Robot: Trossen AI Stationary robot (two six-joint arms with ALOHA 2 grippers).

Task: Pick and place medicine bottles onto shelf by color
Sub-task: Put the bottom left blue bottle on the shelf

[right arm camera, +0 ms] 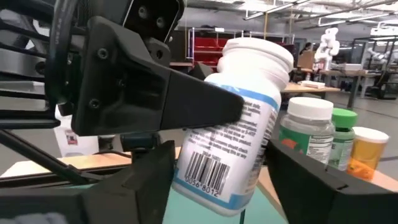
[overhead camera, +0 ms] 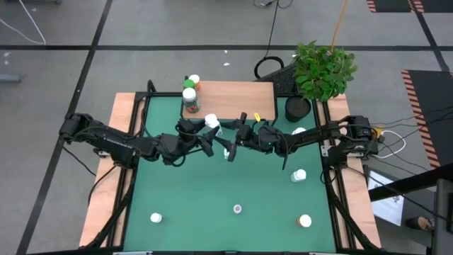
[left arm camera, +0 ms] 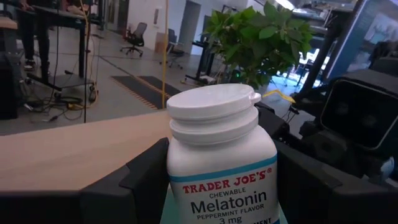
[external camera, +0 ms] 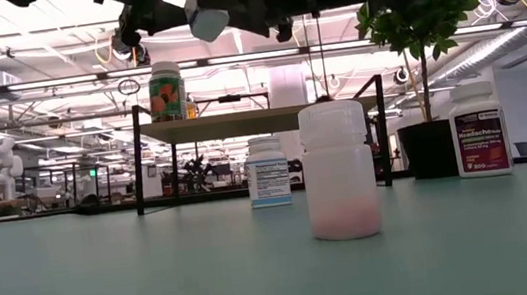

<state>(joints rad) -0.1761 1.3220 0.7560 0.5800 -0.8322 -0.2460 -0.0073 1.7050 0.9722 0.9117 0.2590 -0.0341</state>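
My left gripper (overhead camera: 210, 132) is shut on a white melatonin bottle (left arm camera: 217, 155) in the air by the near edge of the wooden shelf (overhead camera: 233, 99). The bottle also shows in the high view (overhead camera: 211, 122) and the low view (external camera: 207, 18). My right gripper (overhead camera: 237, 136) is open. Its two fingers (right arm camera: 146, 180) stand on either side of this bottle's lower part (right arm camera: 217, 168). A green-capped bottle (overhead camera: 189, 95), an orange one and a white-capped one (overhead camera: 194, 79) stand on the shelf's far left corner. Several white bottles (overhead camera: 299, 175) stand on the green mat. My left gripper pinches the bottle's body just below the cap (left arm camera: 180, 168) between its two fingers, which come roughly level from the table's left. The bottle is lifted clear of mat and shelf, cap end up and tilted. My right gripper: I cannot tell whether its fingers touch the bottle.
A black plant pot (overhead camera: 298, 108) with a leafy plant (overhead camera: 322, 67) stands at the shelf's right end. Loose bottles stand on the mat: one under the grippers (overhead camera: 230, 153), one near the front centre (overhead camera: 238, 209), and others at the front left (overhead camera: 156, 217) and front right (overhead camera: 305, 221).
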